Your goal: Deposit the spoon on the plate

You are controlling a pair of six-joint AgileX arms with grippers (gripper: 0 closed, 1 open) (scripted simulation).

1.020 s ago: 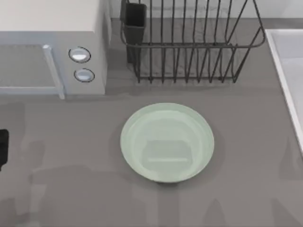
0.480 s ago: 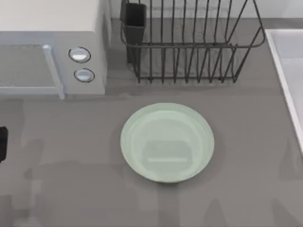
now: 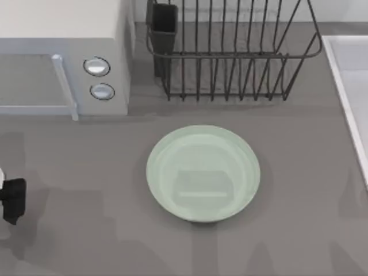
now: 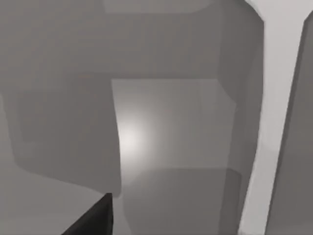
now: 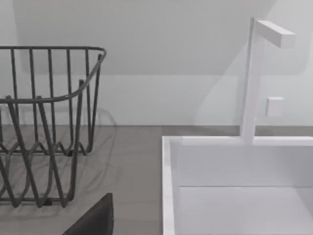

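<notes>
The plate (image 3: pixel 202 173), round and pale mint green, sits in the middle of the grey table with nothing on it. The spoon is in view at the right of the left wrist view. My left gripper (image 3: pixel 12 198) appears as a dark block at the table's far left edge, well to the left of the plate and a little nearer the front. In the left wrist view, a dark part of the left gripper (image 4: pixel 93 220) hangs over grey surfaces. A dark part of my right gripper (image 5: pixel 93 220) is seen in the right wrist view, facing the rack and the sink.
A microwave (image 3: pixel 63 57) stands at the back left. A dark wire dish rack (image 3: pixel 230 57) with a dark cup (image 3: pixel 164 23) stands at the back middle. A white sink (image 3: pixel 351 86) with a faucet (image 5: pixel 254 78) runs along the right edge.
The left gripper has come further into the top view at the left edge, moving toward the table's front and slightly right. The plate has not moved.
</notes>
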